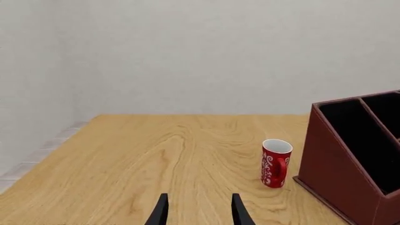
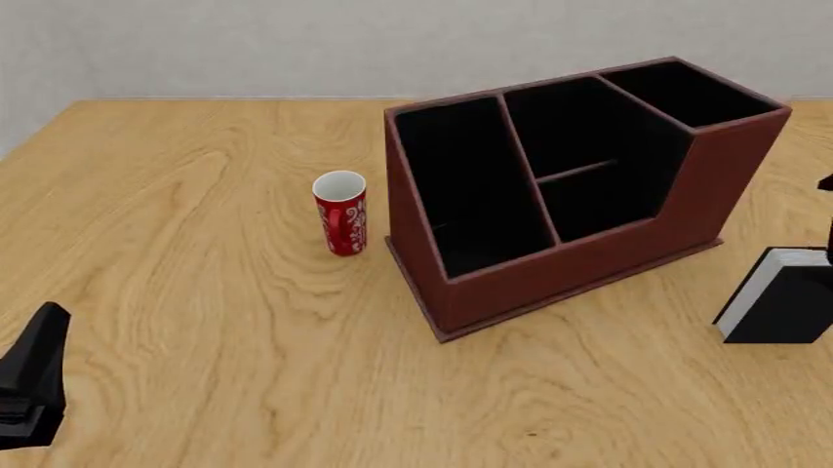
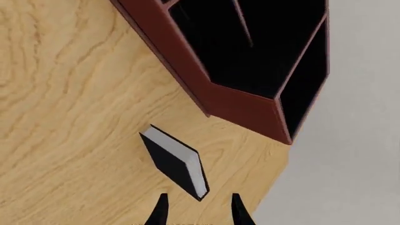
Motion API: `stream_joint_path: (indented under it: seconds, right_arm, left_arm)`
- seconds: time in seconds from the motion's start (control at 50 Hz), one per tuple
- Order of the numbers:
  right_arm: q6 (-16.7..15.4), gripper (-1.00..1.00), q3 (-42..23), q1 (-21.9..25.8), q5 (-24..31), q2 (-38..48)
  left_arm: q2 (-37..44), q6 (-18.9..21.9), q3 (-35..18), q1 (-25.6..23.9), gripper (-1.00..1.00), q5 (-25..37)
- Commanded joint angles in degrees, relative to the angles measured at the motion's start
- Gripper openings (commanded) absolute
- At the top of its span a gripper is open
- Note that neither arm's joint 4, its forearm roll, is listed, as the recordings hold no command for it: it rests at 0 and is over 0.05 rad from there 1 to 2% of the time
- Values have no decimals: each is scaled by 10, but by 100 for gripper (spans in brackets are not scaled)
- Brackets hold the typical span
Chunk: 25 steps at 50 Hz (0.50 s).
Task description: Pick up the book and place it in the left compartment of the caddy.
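Far left in the front view, your left gripper (image 2: 33, 385) sits low over the near table edge; its wrist camera shows the two fingertips (image 1: 161, 211) spread apart with nothing between them, released. Past it on the wooden table (image 2: 195, 244) stands the red-and-white cup (image 2: 341, 213), upright and just beside the caddy (image 2: 573, 253), not touching it. The caddy sits at the middle, turned at an angle, and the left compartment (image 2: 475, 185), the long black-lined slot at the end nearest the cup, holds nothing. To the caddy's right, apart from it, lies the book (image 2: 781, 297) on the table near the right edge, its white page edge facing the caddy. Your right gripper (image 3: 198, 211) hangs just short of the book (image 3: 178, 161) in its wrist view, fingers parted and gripping nothing, the book not between them; in the front view only a dark sliver of that arm shows at the right border
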Motion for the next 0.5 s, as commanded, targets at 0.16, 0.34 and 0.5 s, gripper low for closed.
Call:
stream_joint_path:
  seconds: [0.16,0.34,0.5]
  right_arm:
    - [-51,100,25,-26,-24,19]
    - [-62,100,37,-31,-41,33]
    - [-73,100,48,-37,-60,47]
  left_arm:
    - [0,2,3,9,100,-1]
    - [0,2,4,12,100,0]
    - [0,3,5,13,100,2]
